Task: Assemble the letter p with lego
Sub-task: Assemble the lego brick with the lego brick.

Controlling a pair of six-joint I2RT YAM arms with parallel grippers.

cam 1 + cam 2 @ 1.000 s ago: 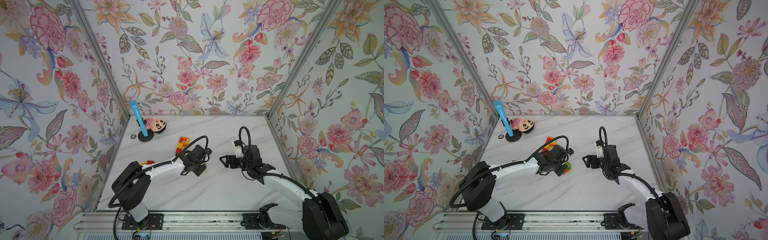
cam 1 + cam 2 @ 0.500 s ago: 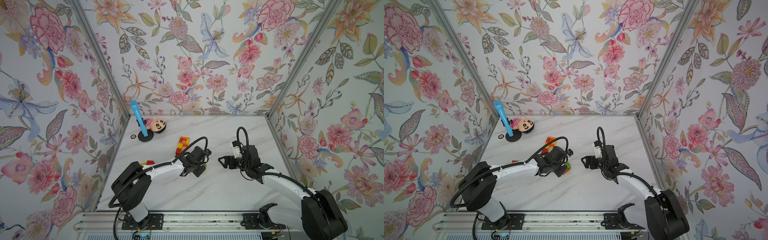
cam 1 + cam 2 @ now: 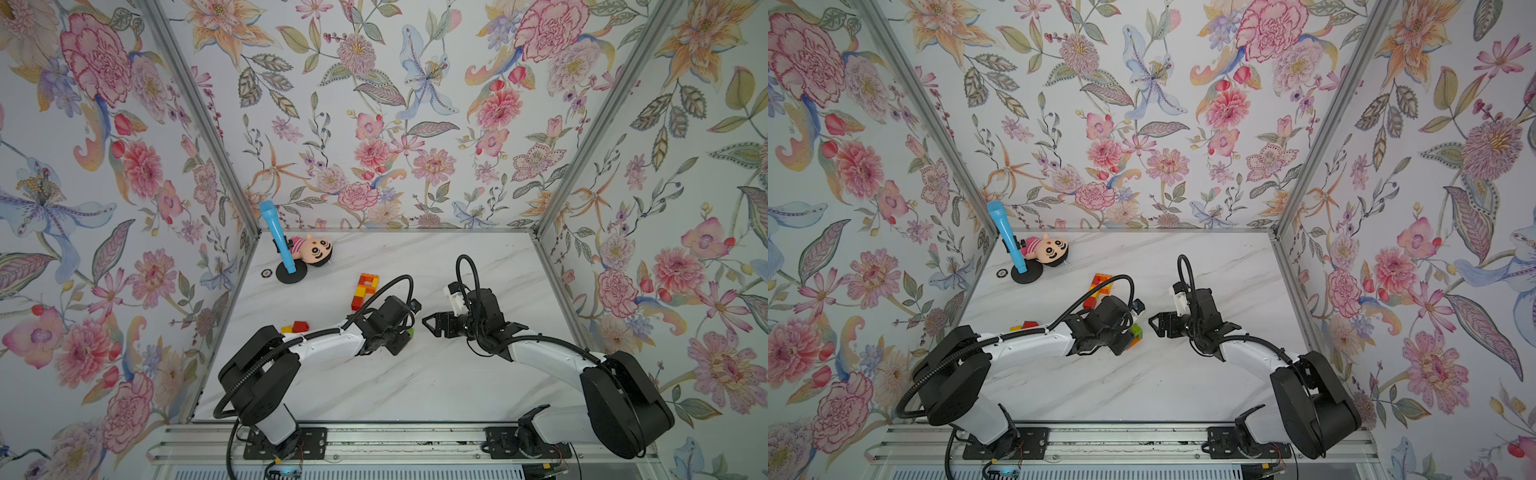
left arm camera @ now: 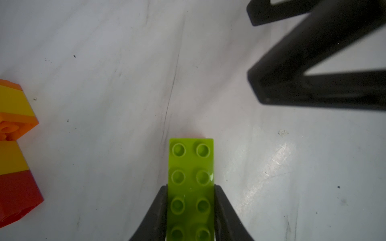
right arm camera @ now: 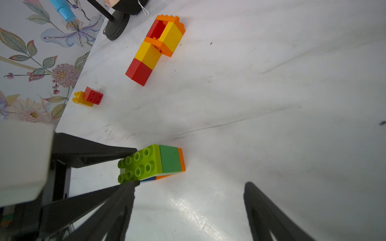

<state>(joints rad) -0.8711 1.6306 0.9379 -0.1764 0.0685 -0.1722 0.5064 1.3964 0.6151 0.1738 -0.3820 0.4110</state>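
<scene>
Near frame centre in both top views, the left gripper [image 4: 191, 187] pinches a lime-topped lego stack [image 3: 1135, 332], with the right gripper [image 5: 191, 185] spread just beside it and probably best closed squarely on the free end; the red-yellow-orange lego assembly [image 3: 365, 291] lies up-left.

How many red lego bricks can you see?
3 red bricks: one at the foot of the letter, one higher up its stem, one touching a yellow brick. More may be hidden.
</scene>
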